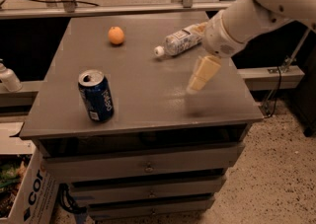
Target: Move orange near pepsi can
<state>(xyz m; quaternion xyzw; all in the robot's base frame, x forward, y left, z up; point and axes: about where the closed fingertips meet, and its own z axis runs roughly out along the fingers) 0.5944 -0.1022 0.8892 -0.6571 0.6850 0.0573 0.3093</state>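
The orange [116, 35] sits on the grey cabinet top [143, 94] at the far left. The pepsi can [96, 95] stands upright near the front left, dark blue with a silver top. My gripper [201, 76] hangs from the white arm over the right part of the top, well right of both the can and the orange. One cream finger [203, 72] shows, pointing down and left. It holds nothing that I can see.
A clear plastic water bottle [178, 41] with a white cap lies on its side at the back, just left of the arm. A cardboard box [24, 193] stands on the floor at lower left. A white bottle [7, 77] stands on the ledge at left.
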